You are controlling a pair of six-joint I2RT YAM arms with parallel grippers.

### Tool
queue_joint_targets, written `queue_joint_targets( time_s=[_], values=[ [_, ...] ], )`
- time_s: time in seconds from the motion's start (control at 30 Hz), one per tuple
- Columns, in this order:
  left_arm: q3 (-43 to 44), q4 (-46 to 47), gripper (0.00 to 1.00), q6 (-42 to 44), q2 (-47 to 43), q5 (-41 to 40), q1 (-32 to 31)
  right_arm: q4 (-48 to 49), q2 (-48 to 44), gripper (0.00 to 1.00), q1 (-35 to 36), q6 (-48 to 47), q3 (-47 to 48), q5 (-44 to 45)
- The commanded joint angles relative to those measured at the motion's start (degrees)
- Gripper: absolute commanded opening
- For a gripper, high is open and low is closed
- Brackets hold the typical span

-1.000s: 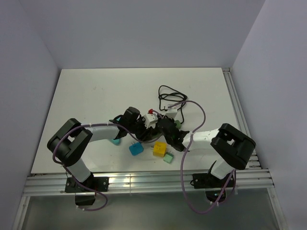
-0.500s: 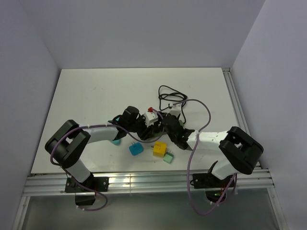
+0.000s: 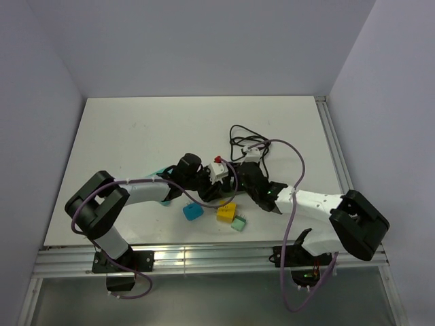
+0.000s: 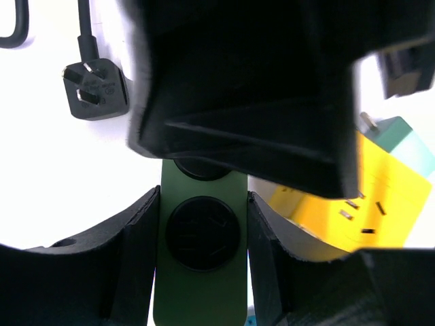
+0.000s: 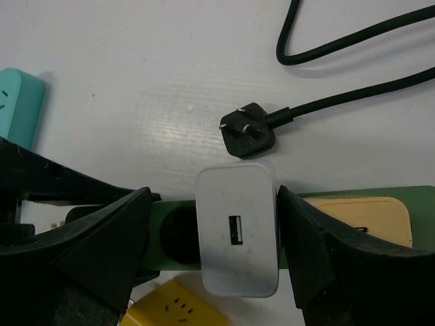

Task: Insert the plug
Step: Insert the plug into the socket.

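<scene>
Left gripper (image 4: pixel 200 238) pinches green strip (image 4: pixel 197 299) across its width, one finger on each long edge. White plug (image 5: pixel 236 231) sits on strip face (USB port facing up); insertion depth not discernible. Right gripper (image 5: pixel 214 204) spread, fingers straddling white plug, with a gap on one side. Black plug (image 5: pixel 248 129) lies on desk (image 5: pixel 136 68) just beyond strip, pins exposed. Yellow cube (image 4: pixel 367 210) beside strip.

I see 3 bits nr front edge — blue cube (image 3: pixel 193 212), yellow cube (image 3: pixel 226 211), mint cube (image 3: pixel 238 223) — latter two adjacent.
</scene>
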Motion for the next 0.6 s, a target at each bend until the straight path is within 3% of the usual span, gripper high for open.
queue_joint_targets(
  time_s=[0.0,0.2,0.3,0.57],
  values=[
    [2.8,2.0,0.02,0.0,-0.2,-0.2,-0.2,-7.8,-4.3,0.82,0.4,-1.6,-1.1,-3.1],
    [2.5,2.5,0.02,-0.3,-1.3,0.2,-0.2,-9.9,-4.6,0.84,0.2,-2.3,-0.7,-3.1],
    [2.5,2.2,0.02,-0.3,-1.3,0.0,-0.2,-9.7,-2.3,0.91,0.2,-2.1,0.0,-3.5],
    [2.8,1.5,0.01,-0.3,-0.7,-0.4,-0.2,-16.4,1.3,0.91,0.2,-3.1,5.7,1.7]
  ],
)
